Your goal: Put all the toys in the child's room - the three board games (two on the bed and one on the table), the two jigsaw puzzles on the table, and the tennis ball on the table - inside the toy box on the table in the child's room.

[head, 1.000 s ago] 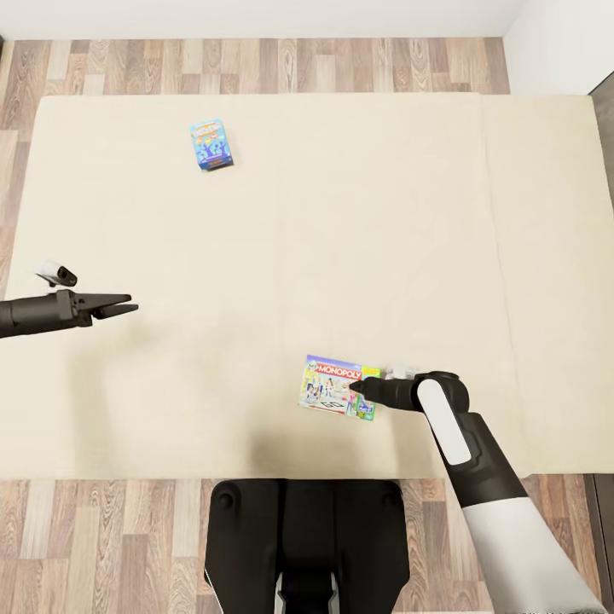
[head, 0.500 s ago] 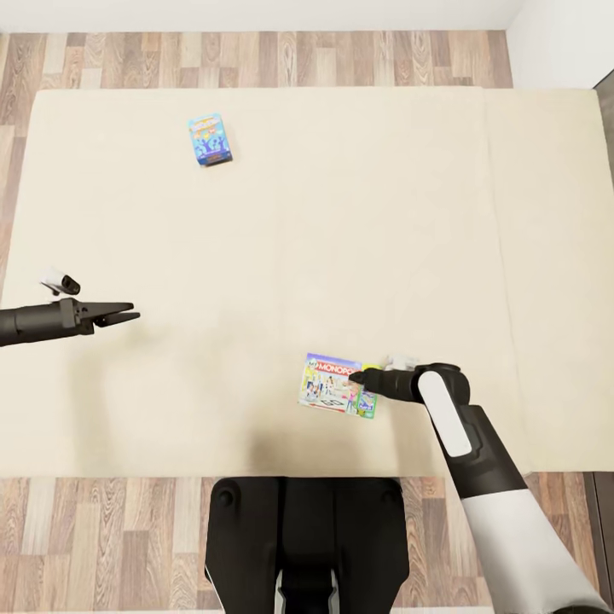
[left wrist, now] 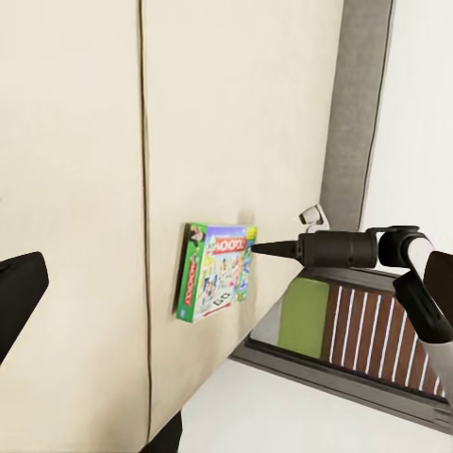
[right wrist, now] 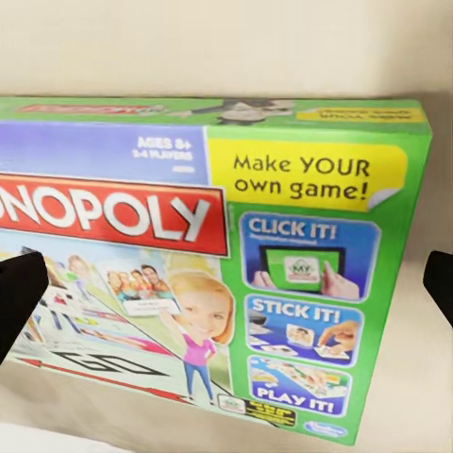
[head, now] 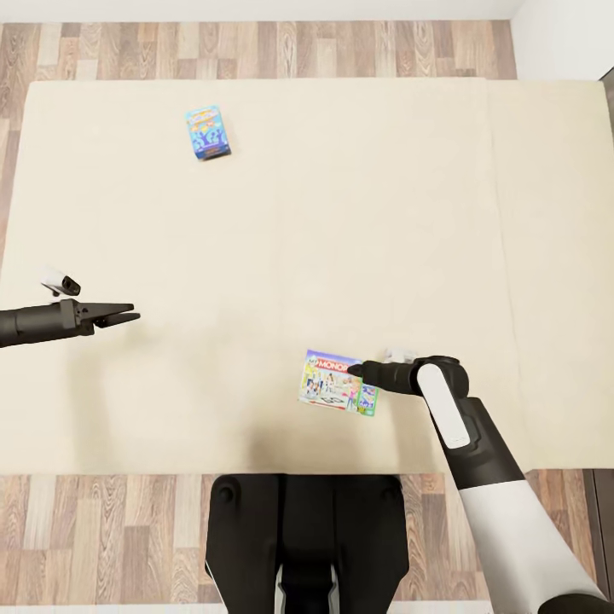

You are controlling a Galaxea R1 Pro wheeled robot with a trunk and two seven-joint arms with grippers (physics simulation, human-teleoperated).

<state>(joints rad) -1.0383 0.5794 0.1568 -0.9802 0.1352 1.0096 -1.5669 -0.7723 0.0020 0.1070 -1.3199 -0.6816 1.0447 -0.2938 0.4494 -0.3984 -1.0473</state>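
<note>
We are at the pick-up of the first board game from the bed (head: 256, 256). Our right gripper (head: 356, 371) sits low over the right end of the Monopoly box (head: 337, 394), which lies flat near the near edge of the mattress, right of centre. In the right wrist view the box (right wrist: 217, 264) spans the space between the two dark fingertips (right wrist: 21, 297), one at each edge of the picture, so the jaws are spread wide with the box between them, and nothing is pinched yet. Whether either tip already touches the box we cannot tell. In the left wrist view the right gripper (left wrist: 260, 250) reads as a dark point at the box's (left wrist: 215, 270) end.

The next move, as we judge it, is to settle the jaws around the box's edge and close on it firmly; a flat box on a soft mattress may slide or tip before the grip holds.

Our left gripper (head: 119, 314) hangs above the left part of the bed, its fingers spread wide and empty. The small teal-blue game (head: 207, 133) lies at the far left of the mattress, well apart from both grippers.
</note>
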